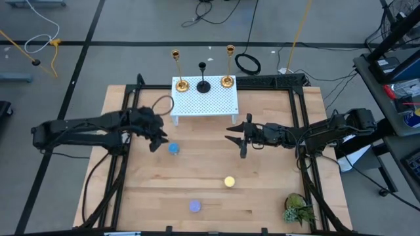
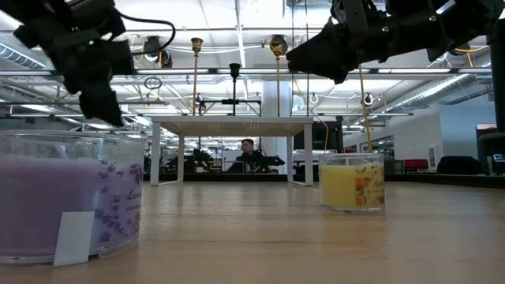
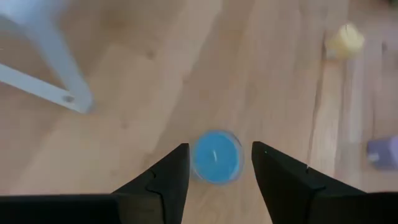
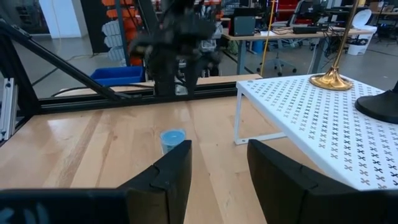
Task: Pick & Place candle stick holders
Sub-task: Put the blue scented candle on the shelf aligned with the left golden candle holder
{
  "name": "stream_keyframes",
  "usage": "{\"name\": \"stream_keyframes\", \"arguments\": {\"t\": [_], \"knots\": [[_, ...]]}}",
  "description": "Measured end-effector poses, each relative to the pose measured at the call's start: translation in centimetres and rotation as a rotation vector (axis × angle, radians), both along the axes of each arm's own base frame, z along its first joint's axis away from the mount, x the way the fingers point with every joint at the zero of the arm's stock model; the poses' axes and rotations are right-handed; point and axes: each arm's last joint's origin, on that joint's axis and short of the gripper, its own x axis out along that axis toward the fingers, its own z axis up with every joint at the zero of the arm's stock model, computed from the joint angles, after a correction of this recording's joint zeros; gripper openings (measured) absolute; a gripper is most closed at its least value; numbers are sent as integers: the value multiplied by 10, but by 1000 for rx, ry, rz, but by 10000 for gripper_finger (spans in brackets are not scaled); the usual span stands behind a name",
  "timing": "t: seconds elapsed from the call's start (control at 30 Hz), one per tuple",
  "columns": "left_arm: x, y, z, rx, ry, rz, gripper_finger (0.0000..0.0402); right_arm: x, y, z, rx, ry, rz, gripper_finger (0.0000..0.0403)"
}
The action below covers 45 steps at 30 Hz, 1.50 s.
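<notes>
Left gripper [image 3: 214,180]: we hold it above the table, fingers partly open and empty.
Blue cup: the small round blue glass candle cup [image 3: 216,156] sits on the wooden table [image 1: 262,196] directly below us, lined up with the gap between our fingers, untouched.
Right gripper [image 1: 237,138]: also parted and empty, hanging off to the far side of the blue cup, near the white perforated metal stand [image 1: 210,101].
Farther out: two tall gold candlestick holders [image 1: 228,81] and a short black one [image 1: 203,85] stand on that stand; the yellow cup [image 1: 229,181] and purple cup [image 1: 195,206] sit well apart.
Risk: if we descend off-centre, a fingertip may clip the rim and tip or skid the cup; smooth glass could slip from a shallow grip.
</notes>
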Motion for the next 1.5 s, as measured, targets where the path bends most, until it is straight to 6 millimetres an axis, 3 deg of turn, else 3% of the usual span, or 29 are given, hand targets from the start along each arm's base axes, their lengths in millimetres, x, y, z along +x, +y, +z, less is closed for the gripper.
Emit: {"name": "stream_keyframes", "arguments": {"t": [0.2, 0.37, 0.53, 0.87, 1.07, 1.5], "knots": [[-1, -14, -31, 48, 29, -50, 150, 0, 0, 3, 2, -34, 0, 150], [-1, -22, -44, 48, 19, -60, 145, 0, 0, 4, 2, -40, 0, 150], [-2, -25, -47, 12, 26, -42, 145, 0, 0, 4, 2, -40, 0, 150], [-10, -28, -54, 84, 115, -203, 145, 0, 0, 4, 2, -41, 0, 150], [-8, -29, -52, 117, 107, -140, 147, 0, 0, 4, 2, -40, 0, 150], [0, -39, -57, 187, 114, -197, 252, 0, 0, 4, 2, -40, 1, 150]]}}
